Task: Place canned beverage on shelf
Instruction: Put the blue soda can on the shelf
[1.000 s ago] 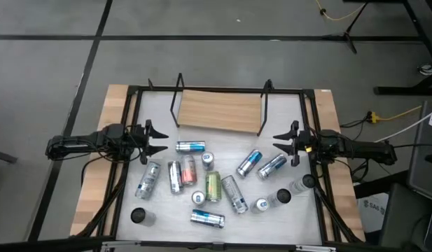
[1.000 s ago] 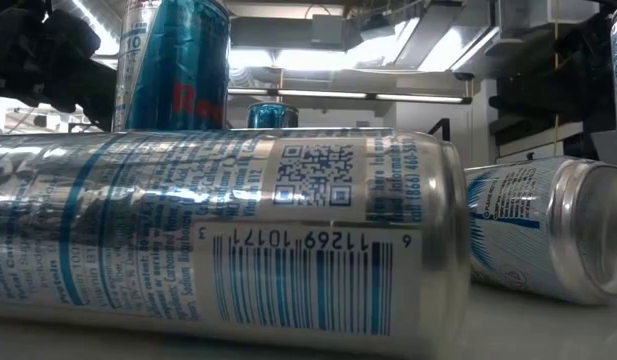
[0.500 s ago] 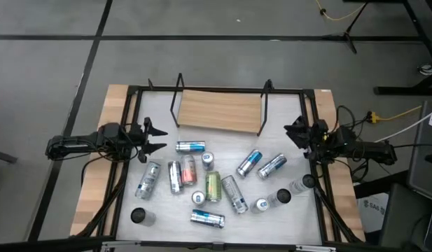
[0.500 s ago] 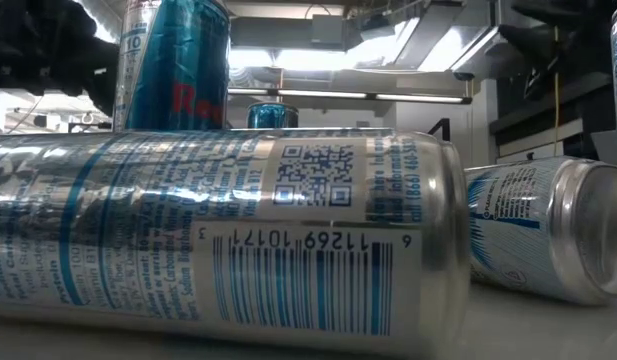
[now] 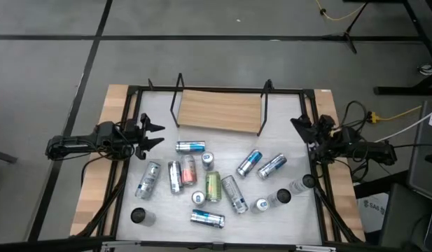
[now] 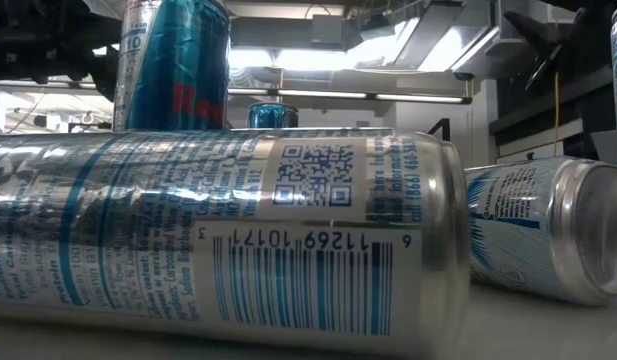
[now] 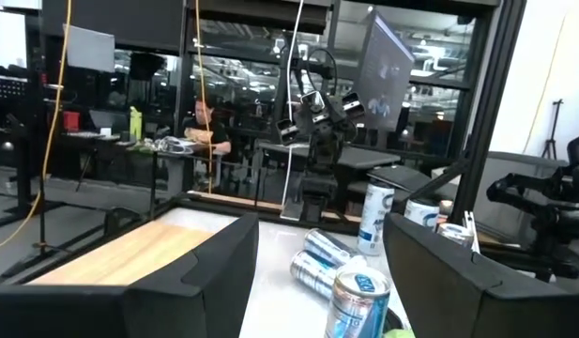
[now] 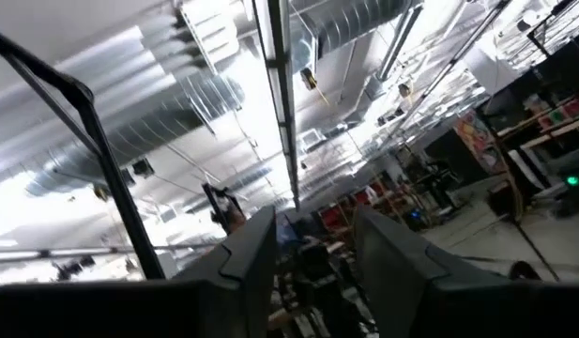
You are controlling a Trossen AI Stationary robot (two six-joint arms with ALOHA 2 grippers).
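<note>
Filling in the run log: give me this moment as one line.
left gripper: open, empty, at table's left edge | right gripper: part open, empty, right edge | shelf: bare | cans: scattered on table

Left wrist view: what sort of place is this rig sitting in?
Probably a robotics lab or open workshop. Beyond the table with its shelf stand desks with monitors and another robot arm, with exposed ducts overhead. A person sits at a far desk.
</note>
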